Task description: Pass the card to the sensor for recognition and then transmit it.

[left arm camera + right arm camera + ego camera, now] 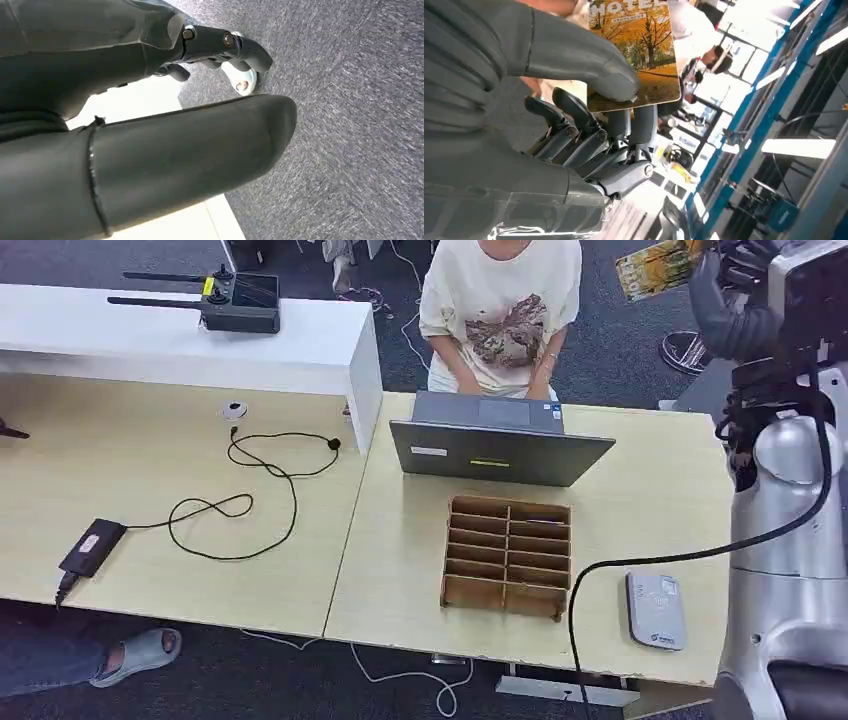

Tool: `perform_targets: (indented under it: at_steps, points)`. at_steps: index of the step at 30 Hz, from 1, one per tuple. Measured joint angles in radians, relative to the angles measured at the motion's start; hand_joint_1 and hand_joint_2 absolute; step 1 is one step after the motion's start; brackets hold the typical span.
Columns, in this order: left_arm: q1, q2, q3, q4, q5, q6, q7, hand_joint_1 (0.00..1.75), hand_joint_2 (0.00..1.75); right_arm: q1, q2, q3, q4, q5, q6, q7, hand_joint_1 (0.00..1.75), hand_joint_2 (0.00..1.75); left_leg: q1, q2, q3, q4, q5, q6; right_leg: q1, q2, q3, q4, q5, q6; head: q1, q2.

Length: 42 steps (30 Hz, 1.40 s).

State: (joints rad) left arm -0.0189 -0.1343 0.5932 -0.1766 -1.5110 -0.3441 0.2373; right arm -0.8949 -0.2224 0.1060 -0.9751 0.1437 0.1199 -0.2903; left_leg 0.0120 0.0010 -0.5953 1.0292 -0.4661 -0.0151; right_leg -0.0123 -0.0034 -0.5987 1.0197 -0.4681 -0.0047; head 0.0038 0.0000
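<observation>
Right hand (pixel 589 115) pinches the card (pixel 639 55) between thumb and fingers.

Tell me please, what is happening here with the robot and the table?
The right robot hand is raised and pinches a card with an autumn picture between its thumb and fingers. The grey card sensor lies on the table near the robot, beside a wooden sorting box; the card has not reached it yet. A person sits across the table behind a laptop. The left robot hand holds nothing over the carpet.
</observation>
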Motion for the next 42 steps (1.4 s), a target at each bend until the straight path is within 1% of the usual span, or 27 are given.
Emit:
perform_targets:
  at_steps: [3,9,15,18,21,26,29,33,37,42]
  points:
    - [0.000,-0.001,0.000,0.000,0.003,0.002,0.013,0.00,0.00,0.001,-0.025,-0.002,0.000,-0.050,0.055,0.027,1.75,1.75,0.000,0.000,0.000,0.000,0.000,0.000,0.000,0.000,0.000,0.000,0.000,0.000,0.000,0.000]
    - [0.000,-0.005,0.000,0.000,0.005,0.006,0.022,0.00,0.00,-0.007,-0.063,-0.001,0.030,-0.114,0.119,0.043,1.75,1.75,0.000,0.000,0.000,0.000,0.000,0.000,0.000,0.000,0.000,0.000,0.000,0.000,0.000,0.000]
    - [0.000,-0.006,0.000,0.000,0.005,0.008,0.022,0.00,0.00,-0.007,-0.130,0.005,0.084,-0.178,0.217,0.089,1.75,1.75,0.000,-0.001,-0.001,0.000,0.000,0.000,0.000,-0.001,0.000,0.000,0.000,0.000,0.000,0.000]
    - [0.000,-0.005,0.000,0.000,0.003,0.009,0.012,0.00,0.00,-0.006,-0.176,0.008,0.110,-0.211,0.257,0.101,1.75,1.75,0.000,-0.002,-0.001,0.001,0.000,0.000,0.000,-0.002,0.000,-0.001,0.000,0.000,0.000,0.000]
    - [0.001,-0.002,0.000,0.000,0.002,0.010,0.002,0.00,0.00,0.007,-0.241,0.007,0.121,-0.251,0.294,0.114,1.75,1.75,0.000,-0.005,-0.002,0.001,0.000,0.000,0.000,-0.005,0.000,-0.001,-0.001,0.001,0.000,0.000]
    - [0.002,0.002,0.000,0.000,0.002,0.010,0.002,0.00,0.00,0.048,-0.351,-0.006,0.137,-0.305,0.360,0.138,1.75,1.75,0.000,-0.005,-0.003,0.001,-0.001,0.001,0.000,-0.006,0.000,-0.001,-0.001,0.001,0.000,0.000]
    - [0.001,0.002,0.000,0.000,0.002,0.008,0.013,0.00,0.00,0.068,-0.405,-0.012,0.156,-0.326,0.394,0.143,1.75,1.75,0.000,-0.005,-0.003,0.001,-0.001,0.001,0.000,-0.006,0.000,-0.001,-0.001,0.001,0.000,0.000]
    - [0.000,0.001,0.000,0.000,0.003,0.004,0.031,0.00,0.00,0.070,-0.452,-0.013,0.202,-0.327,0.429,0.154,1.75,1.75,0.000,-0.005,-0.003,0.001,-0.001,0.001,0.000,-0.005,0.000,-0.001,-0.001,0.001,0.000,0.000]
    - [0.000,0.002,0.000,0.000,0.003,0.007,0.028,0.00,0.00,0.044,-0.486,-0.002,0.268,-0.322,0.460,0.174,1.75,1.75,0.000,-0.005,-0.003,0.001,-0.001,0.001,0.000,-0.006,0.000,-0.001,-0.001,0.001,0.000,0.000]
    - [0.001,0.002,0.000,0.000,0.002,0.012,0.015,0.00,0.00,0.041,-0.540,0.015,0.329,-0.322,0.497,0.171,1.75,1.75,0.000,-0.006,-0.003,0.001,-0.001,0.001,0.000,-0.006,0.000,-0.001,-0.001,0.001,0.000,0.000]
